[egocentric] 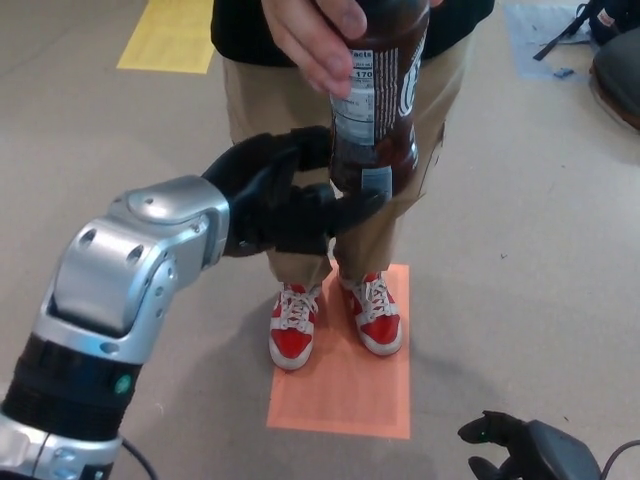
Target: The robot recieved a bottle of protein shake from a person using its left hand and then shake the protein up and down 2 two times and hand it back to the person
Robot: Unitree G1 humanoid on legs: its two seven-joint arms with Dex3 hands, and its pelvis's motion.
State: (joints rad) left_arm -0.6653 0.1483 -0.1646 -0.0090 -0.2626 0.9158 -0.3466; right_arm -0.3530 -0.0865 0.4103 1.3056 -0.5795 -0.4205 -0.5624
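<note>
Head view is showing me the person's hand point(318, 35) gripping the protein shake bottle point(378, 95) while my left hand point(285, 195), fingers spread and empty, is sitting just below it, suggesting the handover is finishing.

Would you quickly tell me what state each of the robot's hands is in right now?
Left hand: open, fingers spread just below the bottle, which the person's hand holds.
Right hand: partly in view at the bottom edge; empty, about half open.

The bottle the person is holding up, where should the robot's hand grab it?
Probably the lower half of the bottle, below the person's hand, which covers the top. It hangs upright, so the left hand, open just under it, could come up from the robot's left and wrap its round sides.
</note>
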